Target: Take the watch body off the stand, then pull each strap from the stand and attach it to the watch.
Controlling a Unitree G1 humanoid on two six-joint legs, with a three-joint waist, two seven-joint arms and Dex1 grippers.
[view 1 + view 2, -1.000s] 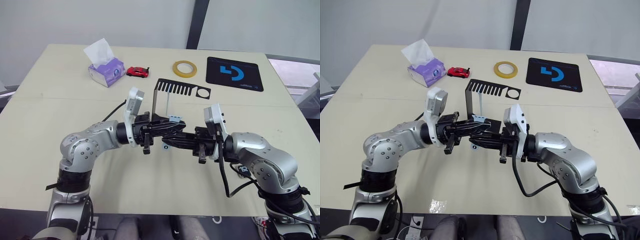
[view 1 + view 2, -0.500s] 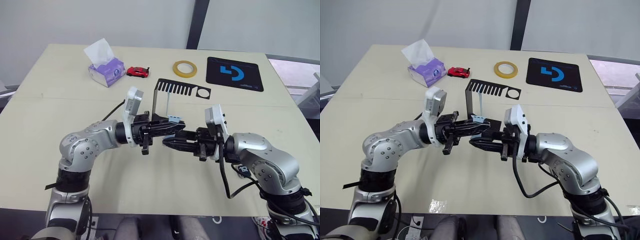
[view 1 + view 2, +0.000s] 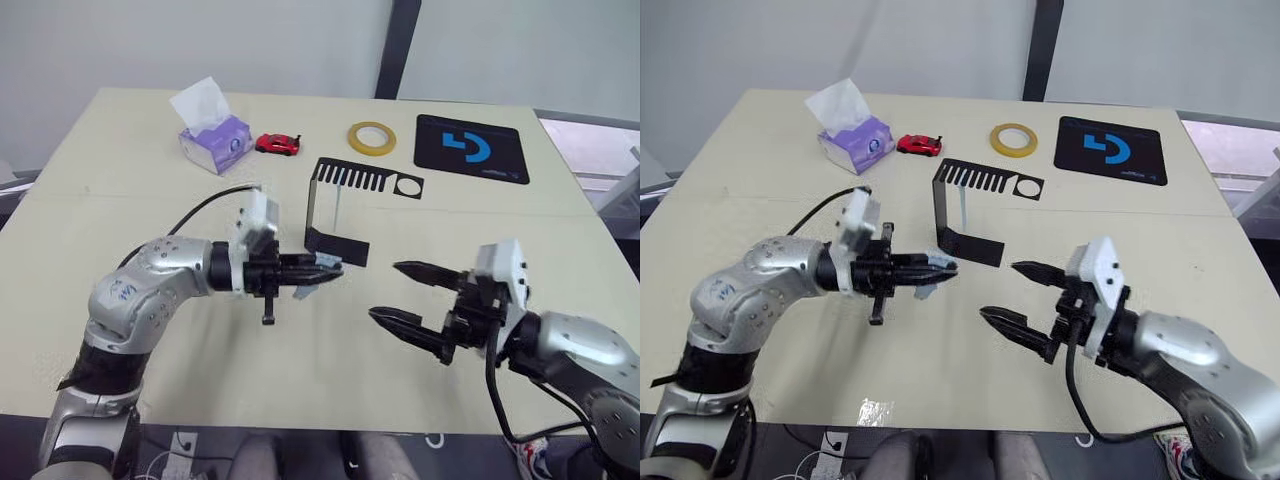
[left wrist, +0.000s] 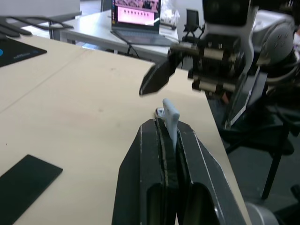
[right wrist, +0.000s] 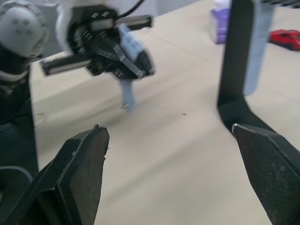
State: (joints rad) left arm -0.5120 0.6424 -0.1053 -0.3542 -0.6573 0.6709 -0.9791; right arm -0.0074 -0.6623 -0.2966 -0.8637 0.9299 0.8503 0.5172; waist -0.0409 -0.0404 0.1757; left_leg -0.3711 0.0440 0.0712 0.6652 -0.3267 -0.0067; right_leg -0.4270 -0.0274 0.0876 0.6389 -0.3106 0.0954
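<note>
Beside the stand [image 3: 335, 215] on the bench [image 3: 120, 210], left gripper [image 3: 940, 270] is clamped on one strap [image 4: 170, 120]; right gripper [image 3: 410, 295] is spread wide, empty. Second strap [image 3: 962, 210] hangs from the stand. Risk: thin strap slipping during handover.

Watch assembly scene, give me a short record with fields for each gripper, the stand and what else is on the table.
left gripper: shut on a pale blue strap
right gripper: open, holding nothing, apart from the left one
stand: upright on the table, one strap hanging from its top plate
far side of the table: tissue box, red toy car, tape roll, mouse pad
</note>
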